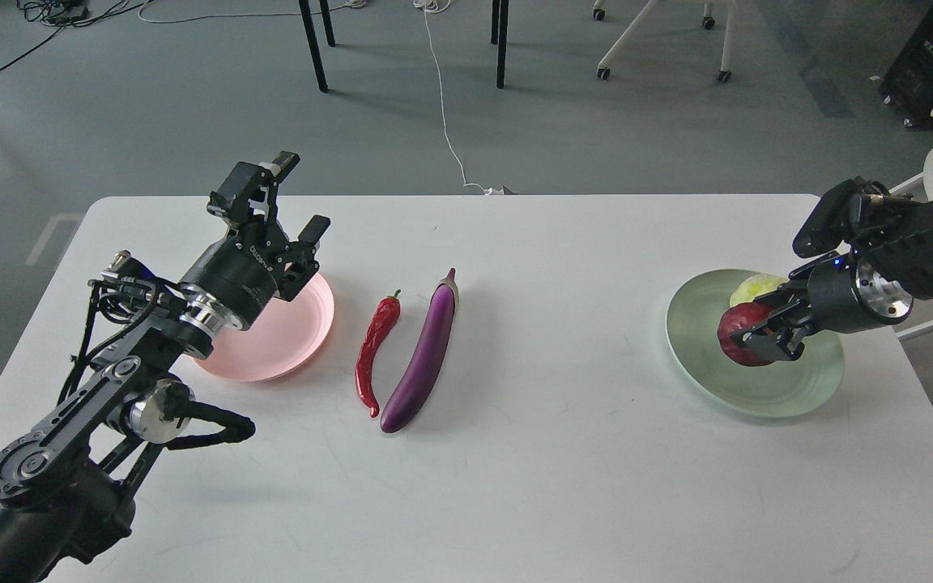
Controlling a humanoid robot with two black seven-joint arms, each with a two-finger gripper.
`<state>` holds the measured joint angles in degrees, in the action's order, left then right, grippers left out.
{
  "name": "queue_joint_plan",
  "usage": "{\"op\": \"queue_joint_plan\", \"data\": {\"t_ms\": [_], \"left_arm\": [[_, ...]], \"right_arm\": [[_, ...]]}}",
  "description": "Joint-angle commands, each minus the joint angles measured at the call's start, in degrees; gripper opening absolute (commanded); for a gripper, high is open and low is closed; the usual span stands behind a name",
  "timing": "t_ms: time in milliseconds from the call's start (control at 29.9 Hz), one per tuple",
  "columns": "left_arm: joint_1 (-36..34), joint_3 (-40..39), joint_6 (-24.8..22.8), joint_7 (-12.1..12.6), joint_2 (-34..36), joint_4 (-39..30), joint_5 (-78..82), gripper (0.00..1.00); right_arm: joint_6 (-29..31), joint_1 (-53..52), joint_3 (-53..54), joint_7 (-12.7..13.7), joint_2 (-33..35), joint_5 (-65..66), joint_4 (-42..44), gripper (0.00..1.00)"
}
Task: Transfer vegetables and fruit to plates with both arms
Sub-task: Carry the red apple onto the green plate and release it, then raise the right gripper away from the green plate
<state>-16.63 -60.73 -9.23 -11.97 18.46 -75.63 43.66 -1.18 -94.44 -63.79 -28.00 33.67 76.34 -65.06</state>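
Observation:
My right gripper (pixel 760 332) is shut on the dark-red pomegranate (pixel 740 335) and holds it over the pale green plate (pixel 709 380) at the right. The yellow-green fruit (pixel 754 285) lies on that plate, partly hidden behind the gripper. My left gripper (pixel 298 194) is open and empty above the far edge of the pale pink plate (pixel 272 348). The red chili pepper (pixel 373 350) and the purple eggplant (pixel 423 355) lie side by side on the table between the plates.
The white table (pixel 515 486) ends close to the green plate on the right. Chair and table legs and cables stand on the grey floor behind.

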Motion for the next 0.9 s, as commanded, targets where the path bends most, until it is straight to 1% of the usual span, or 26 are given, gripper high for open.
{"op": "queue_joint_plan", "data": {"t_ms": [0,67,134,201,301,402,535,736,803,870], "left_arm": [[-0.1,0.0,-0.1,0.0,0.2,0.0,0.1,0.99],[-0.1,0.1,-0.1,0.0,0.2,0.0,0.1,0.99],[-0.1,0.1,-0.1,0.0,0.2,0.0,0.2,0.99],[-0.2,0.1,-0.1,0.0,0.3,0.0,0.3,0.99],[-0.2,0.1,-0.2,0.0,0.5,0.0,0.5,0.99],[-0.4,0.2,-0.3,0.0,1.6,-0.1,0.5,0.99],[-0.7,0.4,-0.7,0.1,3.1,-0.2,0.6,0.99],[-1.5,2.8,-0.7,-0.1,5.3,-2.1,5.5,0.99],[-1.6,3.7,-0.8,-0.2,5.6,-2.9,8.4,0.99],[-1.8,4.7,-0.8,-0.2,5.6,-3.6,11.4,0.99]], "right_arm": [[0.0,1.5,2.2,0.0,0.4,-0.7,0.1,0.85],[0.0,2.1,2.4,0.0,0.5,-1.0,0.1,0.87],[0.0,2.1,2.5,0.0,0.8,-1.1,0.0,0.92],[0.0,2.1,3.6,0.0,1.7,-2.1,0.0,0.93],[0.0,2.1,6.8,0.0,3.2,-4.7,-0.3,0.95],[0.2,2.2,12.8,0.0,5.3,-8.9,-0.4,0.95],[2.0,6.0,22.6,0.0,6.9,-23.6,-0.3,0.95],[6.3,19.3,45.4,0.0,6.8,-51.2,0.1,0.95],[9.3,24.6,53.6,0.0,6.5,-58.2,0.2,0.95],[14.0,30.4,60.7,0.0,6.2,-65.1,0.8,0.95]]}}
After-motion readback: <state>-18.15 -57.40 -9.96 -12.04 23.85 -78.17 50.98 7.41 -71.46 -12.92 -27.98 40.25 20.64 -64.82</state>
